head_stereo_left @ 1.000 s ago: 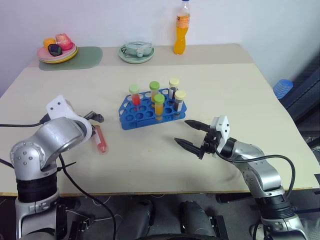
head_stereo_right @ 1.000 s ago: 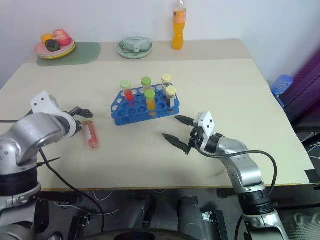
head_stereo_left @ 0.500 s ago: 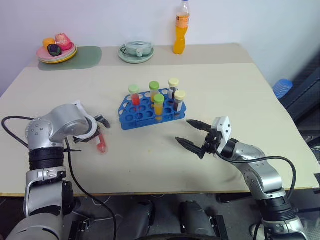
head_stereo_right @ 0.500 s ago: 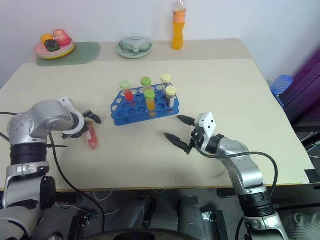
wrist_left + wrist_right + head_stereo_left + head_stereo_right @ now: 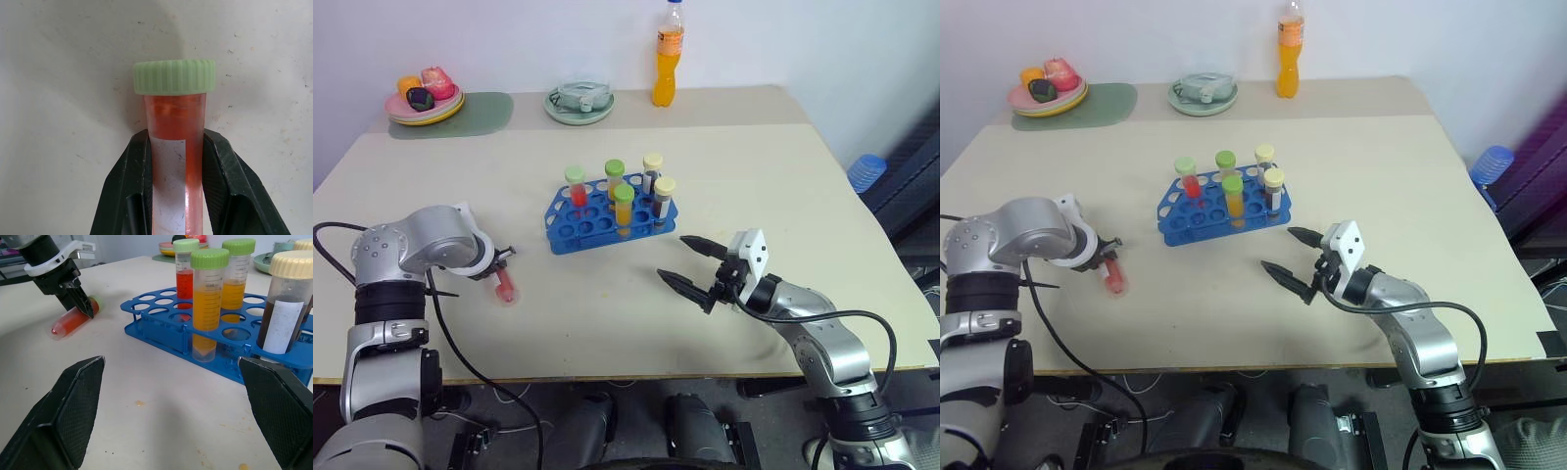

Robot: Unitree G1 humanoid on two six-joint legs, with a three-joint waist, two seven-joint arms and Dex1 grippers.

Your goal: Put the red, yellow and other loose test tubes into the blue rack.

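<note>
Left gripper (image 5: 173, 161) was clamped on a red tube (image 5: 175, 147) lying flat on the table (image 5: 754, 186), pinched just below its green cap, left of the blue rack (image 5: 607, 220) and apart from it. Right gripper (image 5: 693, 264) hovered wide open over the table right of and nearer than the rack, holding nothing. Rack held five capped tubes upright: one red, two orange-yellow, two dark with cream caps.
</note>
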